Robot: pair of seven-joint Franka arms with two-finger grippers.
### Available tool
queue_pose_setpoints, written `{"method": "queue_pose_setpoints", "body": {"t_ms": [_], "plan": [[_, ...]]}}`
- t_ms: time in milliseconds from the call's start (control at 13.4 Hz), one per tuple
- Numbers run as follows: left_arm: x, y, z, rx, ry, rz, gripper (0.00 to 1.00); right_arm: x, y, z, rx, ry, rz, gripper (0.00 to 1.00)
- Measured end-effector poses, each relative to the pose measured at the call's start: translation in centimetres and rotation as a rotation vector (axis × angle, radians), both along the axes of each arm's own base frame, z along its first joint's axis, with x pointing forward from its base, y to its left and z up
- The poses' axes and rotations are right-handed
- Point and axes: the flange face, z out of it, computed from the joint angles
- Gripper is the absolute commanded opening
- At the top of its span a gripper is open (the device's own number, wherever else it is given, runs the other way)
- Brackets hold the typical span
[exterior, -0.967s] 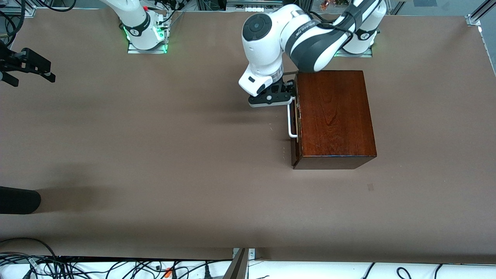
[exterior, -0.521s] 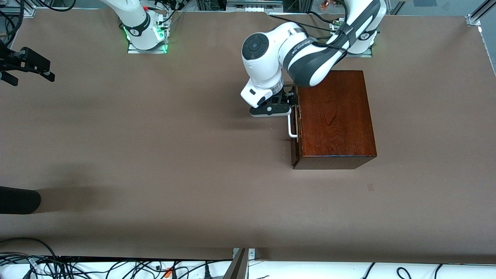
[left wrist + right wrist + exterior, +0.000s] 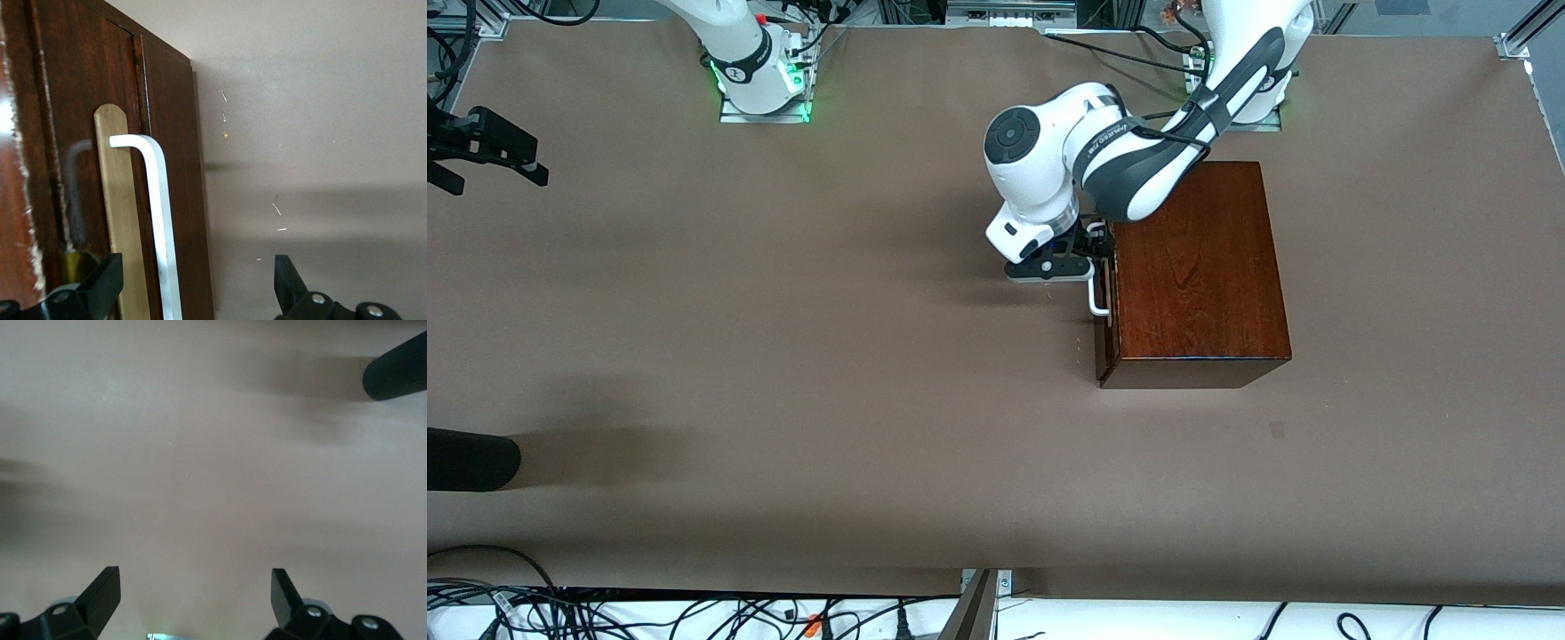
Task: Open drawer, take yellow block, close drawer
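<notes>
Front view: the drawer (image 3: 1105,293) sits closed in its wooden box (image 3: 1192,267) toward the left arm's end of the brown tabletop (image 3: 827,356), front facing the right arm's end. Left claw (image 3: 1080,260) hangs at the handle (image 3: 1096,298).

Left wrist view: the fingers (image 3: 100,290) spread wide, straddling the white bar.

Right wrist view: right claw (image 3: 193,590) waits, spread over bare tabletop.

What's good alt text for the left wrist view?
The left gripper is open with its fingers straddling the white handle of the shut drawer in a dark wooden box. Bare brown table lies beside it.
</notes>
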Motion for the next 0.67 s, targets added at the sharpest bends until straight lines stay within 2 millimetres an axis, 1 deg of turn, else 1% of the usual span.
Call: {"method": "queue_pose_setpoints", "body": {"t_ms": [149, 372, 521, 670], "plan": [[0.3, 0.4, -0.8, -0.005, 0.006, 0.004, 1.0, 0.8, 0.3, -0.6, -0.011, -0.014, 0.003, 1.0], [0.6, 0.7, -1.5, -0.01, 0.01, 0.017, 1.0, 2.3, 0.9, -2.3, -0.025, -0.016, 0.009, 1.0], [0.6, 0.6, -1.6, -0.014, 0.0, 0.034, 1.0, 3.1, 1.0, -2.7, -0.031, -0.039, 0.008, 1.0], [0.6, 0.3, -1.9, -0.019, -0.02, 0.056, 1.0, 3.5, 1.0, -3.1, -0.034, -0.041, 0.008, 1.0]]}}
